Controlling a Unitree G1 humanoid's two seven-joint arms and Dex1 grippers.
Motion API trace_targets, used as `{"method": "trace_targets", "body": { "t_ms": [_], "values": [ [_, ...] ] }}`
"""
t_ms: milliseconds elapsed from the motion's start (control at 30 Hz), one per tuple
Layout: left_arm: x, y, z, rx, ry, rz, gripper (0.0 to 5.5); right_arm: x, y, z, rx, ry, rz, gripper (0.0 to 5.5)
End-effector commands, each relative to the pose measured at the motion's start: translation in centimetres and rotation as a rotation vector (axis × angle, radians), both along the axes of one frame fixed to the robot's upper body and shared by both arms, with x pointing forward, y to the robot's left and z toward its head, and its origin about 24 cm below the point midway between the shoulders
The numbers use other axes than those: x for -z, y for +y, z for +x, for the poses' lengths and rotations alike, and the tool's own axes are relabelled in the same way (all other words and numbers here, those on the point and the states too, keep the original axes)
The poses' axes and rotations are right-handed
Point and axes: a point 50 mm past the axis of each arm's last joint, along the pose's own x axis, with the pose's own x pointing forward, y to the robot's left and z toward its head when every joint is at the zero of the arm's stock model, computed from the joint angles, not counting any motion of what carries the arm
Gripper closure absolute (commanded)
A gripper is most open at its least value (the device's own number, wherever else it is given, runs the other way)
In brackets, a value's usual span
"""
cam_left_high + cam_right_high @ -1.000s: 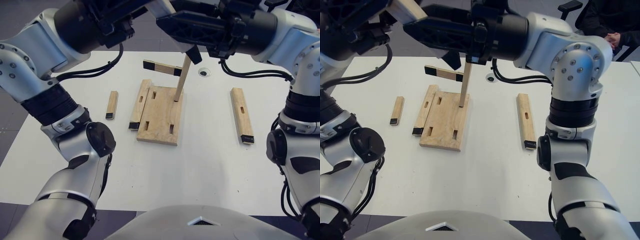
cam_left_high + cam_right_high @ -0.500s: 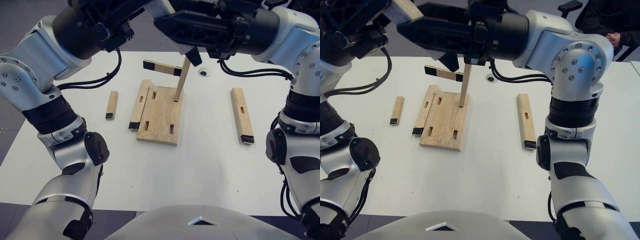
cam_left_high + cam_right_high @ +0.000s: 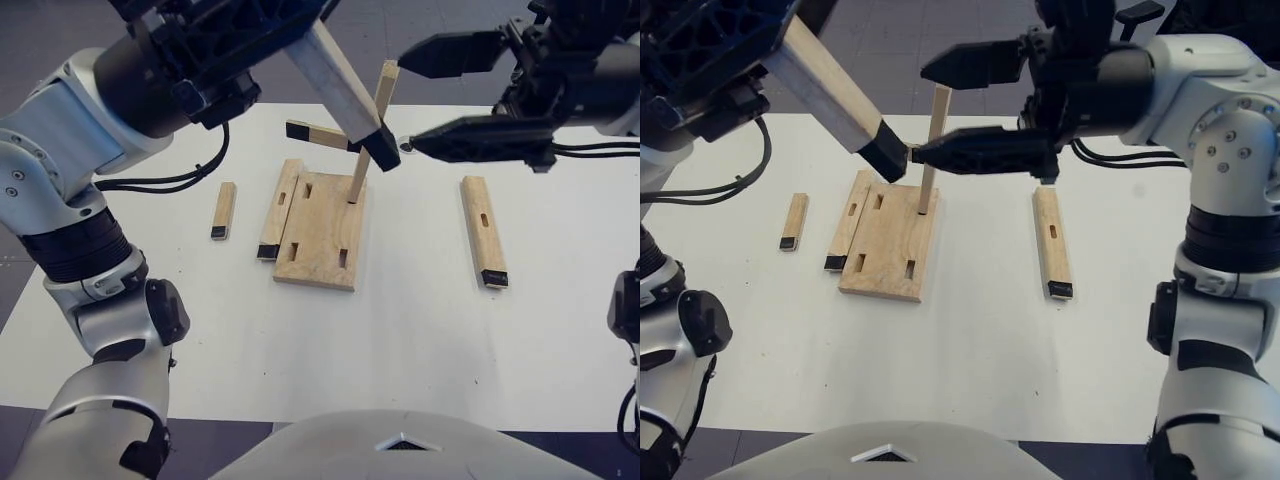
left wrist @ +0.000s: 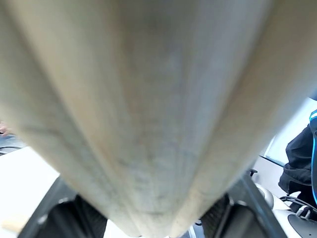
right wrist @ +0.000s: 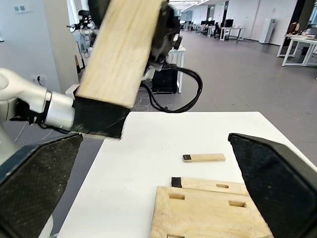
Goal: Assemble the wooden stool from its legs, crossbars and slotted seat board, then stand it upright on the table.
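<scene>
The slotted seat board (image 3: 320,232) lies flat mid-table. One leg (image 3: 368,135) stands tilted in a far slot of the board, with nothing gripping it. My right gripper (image 3: 407,97) is open, its fingers (image 5: 270,193) spread just right of that leg's top. Above the board, my left gripper (image 3: 285,22) is shut on another leg (image 3: 345,90), seen close up in the left wrist view (image 4: 148,99). The held leg's black end hangs against the upright leg; I cannot tell if they touch. In the right wrist view the held leg (image 5: 119,54) crosses above the board (image 5: 208,213).
A leg (image 3: 280,208) lies along the board's left edge and a short crossbar (image 3: 224,209) farther left. Another leg (image 3: 484,230) lies to the right. A black-ended piece (image 3: 315,133) sticks out left from the upright leg. The near half of the white table (image 3: 420,330) is bare.
My right gripper has let go of the held leg, opened and drawn back to the right. My left arm has taken over that leg and hardly moved.
</scene>
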Motion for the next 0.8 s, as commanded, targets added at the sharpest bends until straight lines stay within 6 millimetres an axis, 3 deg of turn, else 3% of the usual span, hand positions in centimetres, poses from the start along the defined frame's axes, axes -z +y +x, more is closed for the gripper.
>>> {"method": "trace_targets", "body": {
  "t_ms": [33,200,267,433,800],
  "values": [
    [-0.5,1.2,0.0,-0.064,-0.026,-0.005,3.46,3.2,-0.4,-0.2,0.032,0.040,-0.106,0.00],
    [-1.1,2.2,0.6,-0.159,-0.049,-0.041,3.46,12.5,2.4,-0.4,0.070,0.033,-0.375,0.00],
    [-1.1,2.4,0.9,-0.184,-0.048,-0.037,3.46,15.2,3.4,-0.8,0.048,0.031,-0.435,0.00],
    [-0.9,2.4,2.0,-0.277,-0.054,0.013,3.46,17.8,5.8,-1.3,-0.014,0.019,-0.463,0.00],
    [-0.6,1.4,2.3,-0.275,-0.064,0.018,3.46,20.6,8.4,0.0,-0.025,0.009,-0.491,0.00]
  ]
}}
